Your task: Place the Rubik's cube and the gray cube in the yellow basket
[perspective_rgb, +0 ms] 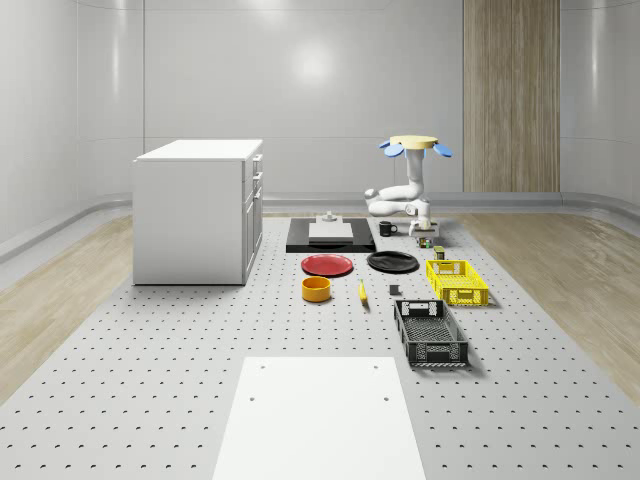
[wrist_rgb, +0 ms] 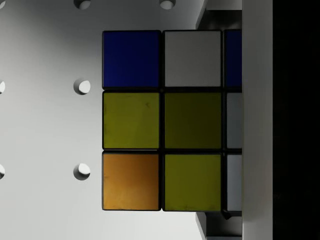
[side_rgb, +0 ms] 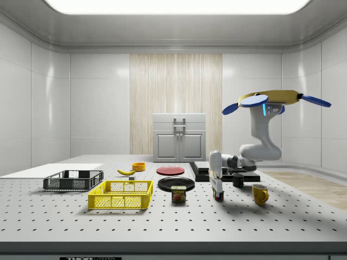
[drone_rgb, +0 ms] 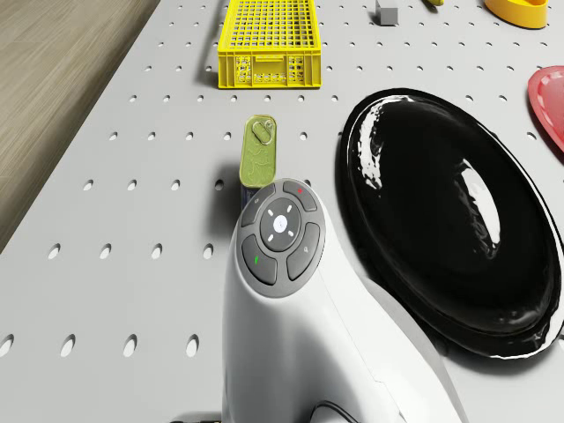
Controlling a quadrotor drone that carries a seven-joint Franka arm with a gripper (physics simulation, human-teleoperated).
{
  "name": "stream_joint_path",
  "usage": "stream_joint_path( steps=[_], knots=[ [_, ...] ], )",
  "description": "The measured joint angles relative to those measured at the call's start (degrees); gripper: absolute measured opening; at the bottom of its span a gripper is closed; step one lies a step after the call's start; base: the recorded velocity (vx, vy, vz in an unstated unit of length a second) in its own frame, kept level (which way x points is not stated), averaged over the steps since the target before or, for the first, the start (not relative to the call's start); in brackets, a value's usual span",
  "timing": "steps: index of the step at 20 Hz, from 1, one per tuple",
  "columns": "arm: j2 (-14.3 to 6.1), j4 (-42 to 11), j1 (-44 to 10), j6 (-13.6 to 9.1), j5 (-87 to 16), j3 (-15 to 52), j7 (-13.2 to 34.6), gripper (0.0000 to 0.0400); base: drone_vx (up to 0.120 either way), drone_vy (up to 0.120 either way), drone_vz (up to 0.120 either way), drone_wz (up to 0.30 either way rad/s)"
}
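drone (side_rgb: 269,101) hovers off the table (perspective_rgb: 180,380) at the far right | yellow basket (perspective_rgb: 457,281) right, mid-depth | Rubik's cube (wrist_rgb: 162,120) under gripper (side_rgb: 217,190), beyond basket: blue, white, yellow, orange stickers | finger spread: cannot tell

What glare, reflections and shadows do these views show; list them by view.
Drone view: the glossy black plate mirrors bright highlights, and the can casts a small shadow on the table. Wrist view: the Rubik's cube is unevenly lit, with a dark band along one edge. Side view: a ceiling light panel glows brightly. Whole-scene view: soft glare on the back wall.
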Motion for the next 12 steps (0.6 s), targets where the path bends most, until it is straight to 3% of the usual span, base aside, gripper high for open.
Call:
stream_joint_path(
  steps=[12],
  knots=[
    [-2.46,-1.01,0.86,2.18,0.07,-0.73,0.27,0.0400,0.000,0.000,0.000,0.000]
  ],
)
